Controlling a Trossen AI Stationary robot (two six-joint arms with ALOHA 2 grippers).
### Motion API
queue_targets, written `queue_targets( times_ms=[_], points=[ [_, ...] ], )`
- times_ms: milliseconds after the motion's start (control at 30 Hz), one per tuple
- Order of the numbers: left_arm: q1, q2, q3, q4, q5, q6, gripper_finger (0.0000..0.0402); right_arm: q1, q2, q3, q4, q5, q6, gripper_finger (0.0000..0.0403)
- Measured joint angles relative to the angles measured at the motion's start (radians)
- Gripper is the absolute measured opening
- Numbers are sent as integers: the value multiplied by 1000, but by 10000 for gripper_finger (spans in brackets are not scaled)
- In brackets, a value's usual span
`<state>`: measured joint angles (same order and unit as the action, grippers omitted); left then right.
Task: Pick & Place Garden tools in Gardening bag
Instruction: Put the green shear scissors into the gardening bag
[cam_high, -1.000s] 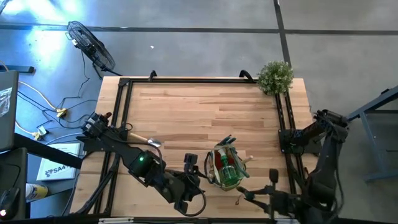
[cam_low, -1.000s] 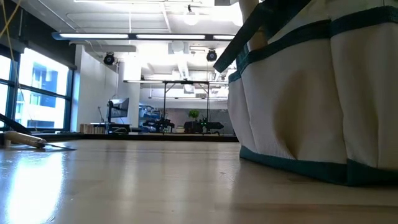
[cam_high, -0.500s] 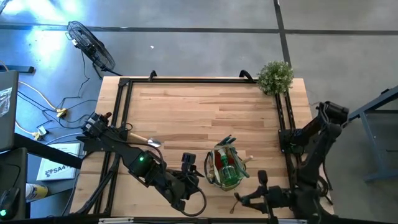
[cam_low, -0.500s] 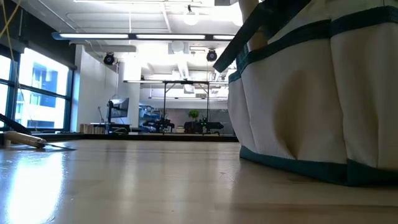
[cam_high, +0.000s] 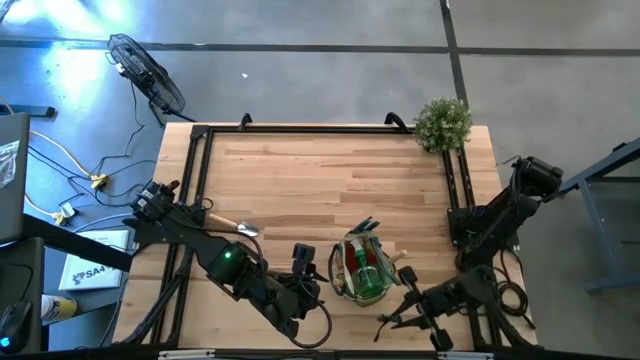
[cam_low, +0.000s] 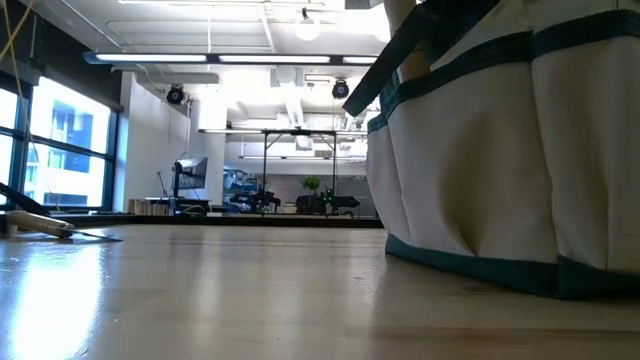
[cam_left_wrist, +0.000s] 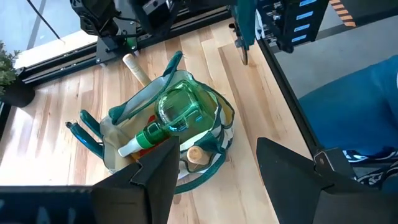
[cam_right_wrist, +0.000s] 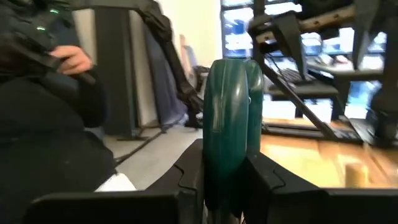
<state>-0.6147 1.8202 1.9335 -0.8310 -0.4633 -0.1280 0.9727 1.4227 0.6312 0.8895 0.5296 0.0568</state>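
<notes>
The gardening bag (cam_high: 362, 268) stands on the table near its front edge. It holds a green spray bottle (cam_left_wrist: 177, 112) and wooden handles (cam_left_wrist: 196, 154). Green shears (cam_left_wrist: 87, 134) stick out of its side pocket. My left gripper (cam_high: 318, 282) hovers open just left of the bag, tilted down at it, with nothing between its fingers (cam_left_wrist: 155, 180). To the bag's right, by the front edge, my right gripper (cam_high: 398, 318) is shut on a green-handled tool (cam_left_wrist: 241, 28). A wooden-handled trowel (cam_high: 235, 226) lies flat on the table at the left. My right gripper pinches the tool's green handle (cam_right_wrist: 227, 143) between its two fingers. The fingers come level from the table's right side and lie across the handle. The handle stands upright in the hold and the tool's metal tip (cam_left_wrist: 242, 57) points down at the table.
A bushy green plant (cam_high: 442, 123) stands at the far right corner. Black frame rails (cam_high: 195, 190) run along the table's left, right and far sides. Bare wood lies between the bag and the far edge. In the low view the bag's wall (cam_low: 500, 150) fills the right.
My right arm has folded back toward the table's right edge. Its wrist has come down and swung toward the bag, and the gripper has tipped to level. The green-handled tool stays in its hold by the front edge.
</notes>
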Motion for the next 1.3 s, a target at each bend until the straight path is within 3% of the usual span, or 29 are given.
queue_targets(
  times_ms=[167,267,833,1300],
  points=[
    [0,0,0,0,0,0,209,-84,-4,-53,113,-203,-26,53],
    [0,0,0,0,0,-1,209,-122,-3,-66,113,-270,-7,53],
    [-1,0,0,-18,12,-38,209,-172,-3,-90,117,-273,-1,53],
    [-1,0,0,-18,13,-38,209,-279,-2,-149,89,-274,77,53]
  ],
)
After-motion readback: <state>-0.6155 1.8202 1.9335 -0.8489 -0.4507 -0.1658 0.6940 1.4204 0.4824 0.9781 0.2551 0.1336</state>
